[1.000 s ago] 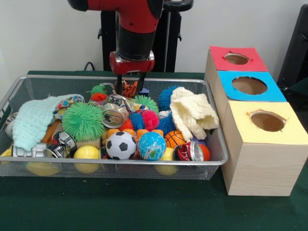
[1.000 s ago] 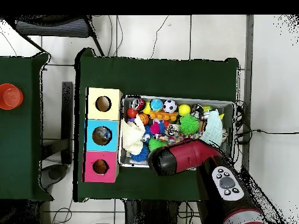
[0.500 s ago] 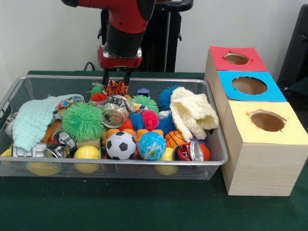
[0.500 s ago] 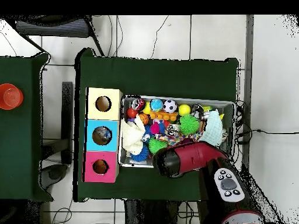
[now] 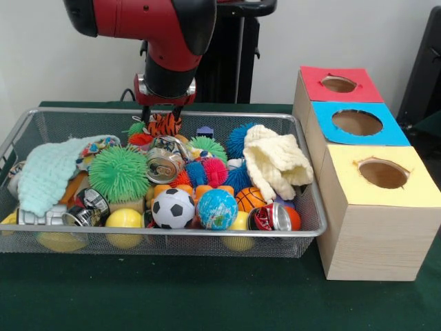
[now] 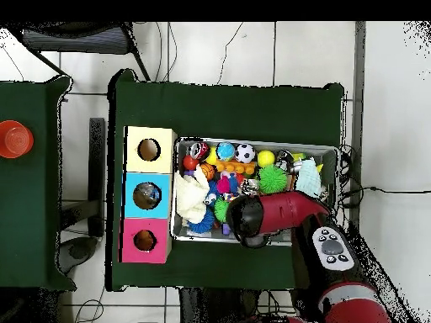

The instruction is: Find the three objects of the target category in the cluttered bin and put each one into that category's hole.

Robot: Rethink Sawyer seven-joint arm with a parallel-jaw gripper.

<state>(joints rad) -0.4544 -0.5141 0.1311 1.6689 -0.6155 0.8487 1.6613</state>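
Front view: hand (image 5: 162, 117) grips striped toy (image 5: 164, 125) near bin's (image 5: 207, 234) far rim

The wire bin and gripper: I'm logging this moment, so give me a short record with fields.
bin: silver wire mesh basket on green table, full of balls, cans, cloths
gripper: gripper at the bin's far side, shut on an orange striped toy
boxes: red box, blue box, yellow box beside the bin, one hole in each top
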